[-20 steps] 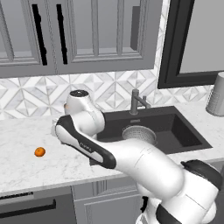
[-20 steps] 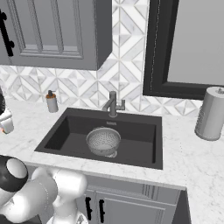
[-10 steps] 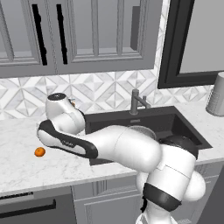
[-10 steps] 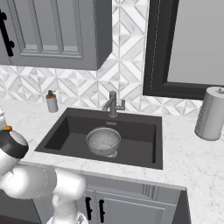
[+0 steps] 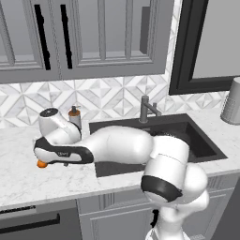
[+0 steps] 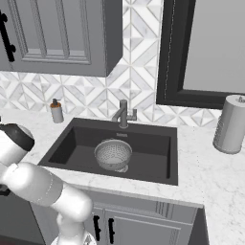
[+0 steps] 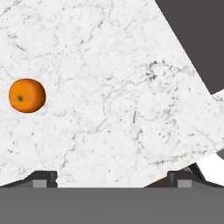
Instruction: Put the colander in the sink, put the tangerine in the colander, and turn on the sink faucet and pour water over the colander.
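Note:
The tangerine [image 7: 27,95] lies on the white marble counter, left of the sink; in the hand view it sits well off to the left of my fingers. My gripper [image 7: 112,179] hangs above the counter, open and empty, its tips wide apart. In the left base view my hand covers only the top of the tangerine [image 5: 41,164], leaving most of it in view. The colander [image 6: 113,154] rests upright on the floor of the sink [image 6: 67,146], near the drain. The sink faucet [image 6: 123,113] stands behind the basin, and no water is running.
A soap dispenser [image 6: 57,111] stands by the backsplash left of the sink. A paper towel roll [image 6: 231,124] is on the counter at the far right. Cabinets hang above. The sink's dark corner [image 7: 197,35] lies near my hand.
My arm has swung left from the sink's edge out over the counter, down toward the tangerine. The colander and tangerine have stayed where they were.

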